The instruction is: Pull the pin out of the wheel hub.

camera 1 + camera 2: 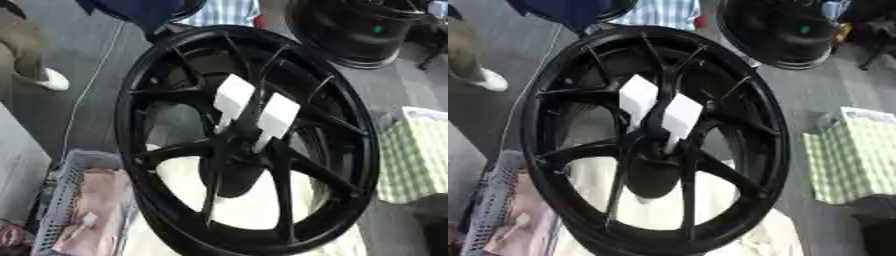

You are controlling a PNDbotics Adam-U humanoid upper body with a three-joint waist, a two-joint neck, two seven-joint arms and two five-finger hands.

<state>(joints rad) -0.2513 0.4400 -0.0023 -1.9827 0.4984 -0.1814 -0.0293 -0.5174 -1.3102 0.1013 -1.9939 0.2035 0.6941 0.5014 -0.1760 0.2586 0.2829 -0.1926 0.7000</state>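
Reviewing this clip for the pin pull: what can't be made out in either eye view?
- Robot hands: neither shows in either view.
- Pin: not identifiable; two white tabs cover the black wheel hub.
- Wheel rim: bottom cut off by the lower edge.
- Second wheel: cut by the top edge.
- Basket contents: blurred pink material.

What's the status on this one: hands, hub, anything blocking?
Neither hand in view. Black wheel lying flat, two white pieces sticking out at the hub. Nothing else blocking the hub.

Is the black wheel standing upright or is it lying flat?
Lying flat, a little tilted. The wheel lies on its side, its spoked face toward the camera, and floor shows through the gaps. Two white pieces stick out near its hub.
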